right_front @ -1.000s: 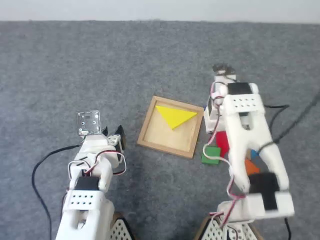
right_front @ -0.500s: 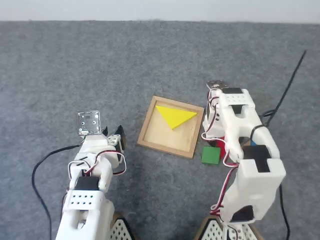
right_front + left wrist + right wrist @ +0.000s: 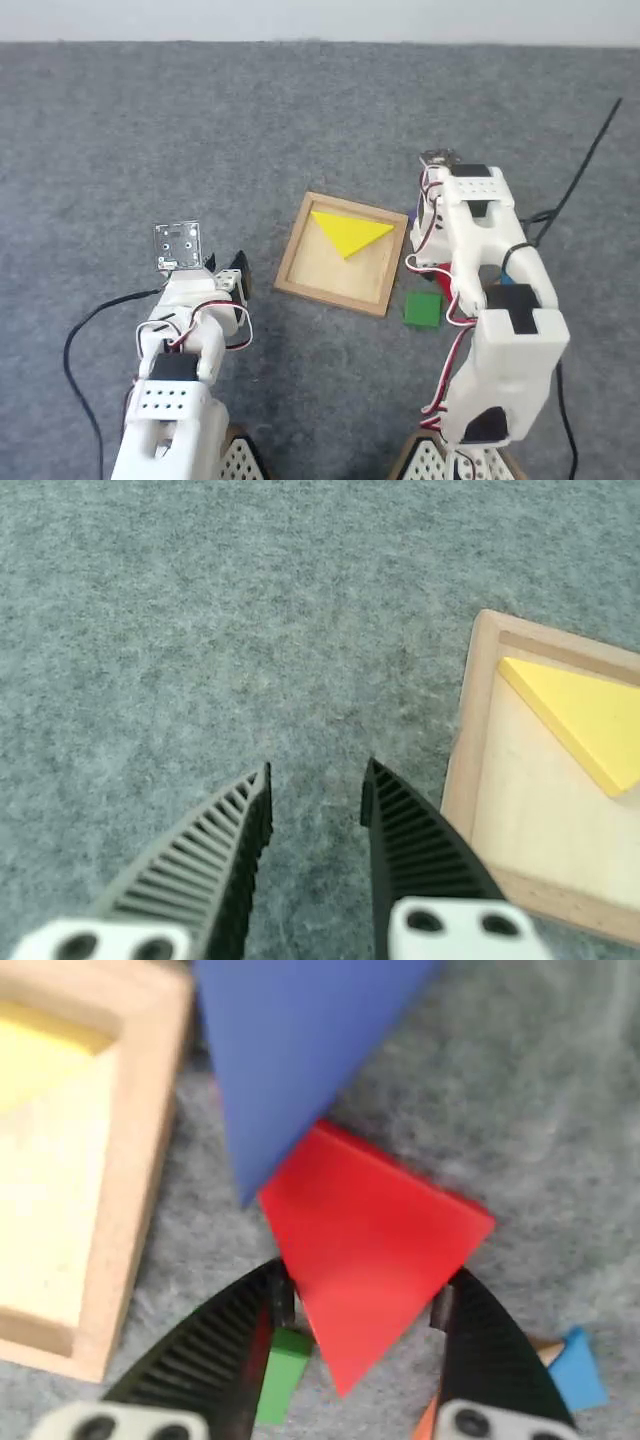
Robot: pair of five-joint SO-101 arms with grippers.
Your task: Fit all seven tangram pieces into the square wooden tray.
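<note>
The square wooden tray (image 3: 290,262) lies mid-table with a yellow triangle (image 3: 350,232) in its far part. To its right my right arm (image 3: 480,230) leans down over loose pieces. In the right wrist view my right gripper (image 3: 365,1290) has a finger against each slanted edge of the red triangle (image 3: 375,1230), part open. A big blue triangle (image 3: 300,1050) touches the red one, close to the tray rim (image 3: 135,1160). A green square (image 3: 422,308) lies by the tray's near right corner. My left gripper (image 3: 315,780) is open over bare carpet, left of the tray (image 3: 465,750).
A small blue piece (image 3: 582,1375) and an orange tip (image 3: 425,1422) lie beside the right gripper's fingers, and the green square (image 3: 280,1375) sits under one of them. Grey carpet covers the table. Cables trail behind both arms.
My right arm folded forward and down over the pieces right of the tray, hiding the red and orange ones from above. The left arm has not moved.
</note>
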